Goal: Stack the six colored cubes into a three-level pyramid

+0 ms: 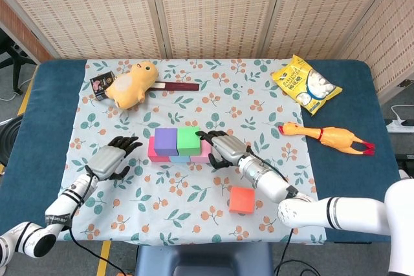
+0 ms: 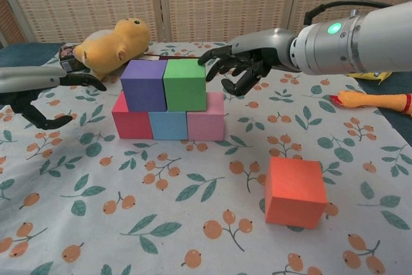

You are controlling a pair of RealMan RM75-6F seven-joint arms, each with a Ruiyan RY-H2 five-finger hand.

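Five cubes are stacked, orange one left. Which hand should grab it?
Right, probably. The orange cube lies on the right hand's side of the stack, while the left hand sits beyond the red cube.

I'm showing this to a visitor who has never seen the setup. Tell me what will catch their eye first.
The half-built stack of cubes at the middle of the table: a purple cube and a green cube sit on a red, blue and pink row. The right hand hovers open beside the green cube, and the left hand is open to the stack's left. An orange cube lies alone nearer the front.
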